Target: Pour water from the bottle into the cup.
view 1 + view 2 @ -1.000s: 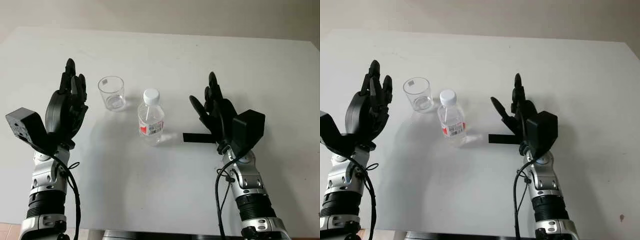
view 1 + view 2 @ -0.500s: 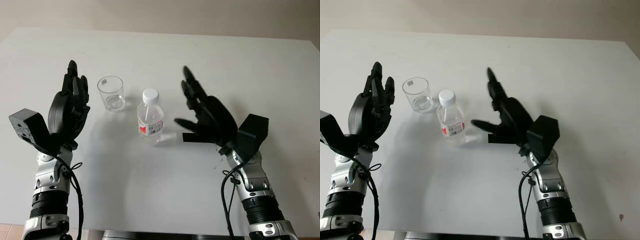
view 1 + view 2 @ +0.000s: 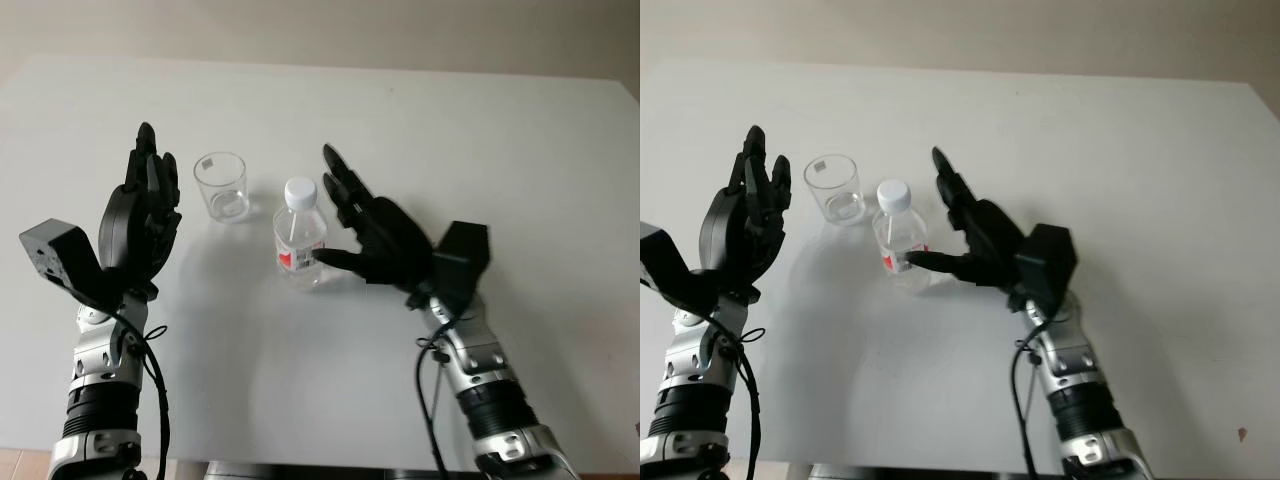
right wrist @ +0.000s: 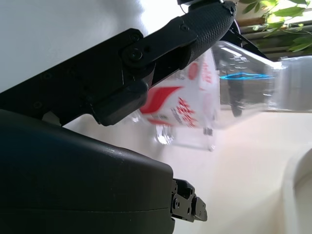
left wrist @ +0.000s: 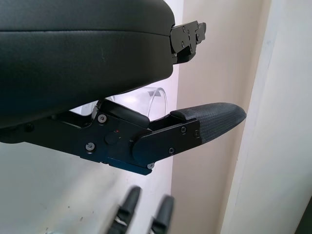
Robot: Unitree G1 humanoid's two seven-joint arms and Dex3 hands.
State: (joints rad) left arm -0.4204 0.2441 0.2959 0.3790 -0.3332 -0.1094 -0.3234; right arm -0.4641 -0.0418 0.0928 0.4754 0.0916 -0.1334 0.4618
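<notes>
1. In the left eye view we see a white table (image 3: 520, 140) with a clear cup (image 3: 222, 187) standing upright and, just beside it toward the right arm, a capped water bottle (image 3: 301, 232), also upright, with a red-and-white label. Our right hand (image 3: 372, 232) is close against the bottle's side — fingers extended, thumb tip at the label, not closed around it. Our left hand (image 3: 140, 215) is raised near the cup's outer side, open and holding nothing.

2. The right eye view gives the same layout: cup (image 3: 835, 189), bottle (image 3: 900, 237), right hand (image 3: 975, 240) at the bottle, left hand (image 3: 743, 215) apart from the cup.

3. In the left wrist view we see the left hand's black shell and one finger (image 5: 204, 124) reaching out, with a sliver of the cup's rim (image 5: 158, 100) behind it.

4. In the right wrist view the bottle (image 4: 214, 92) lies just beyond one finger (image 4: 195, 29) — we cannot tell whether they touch.
</notes>
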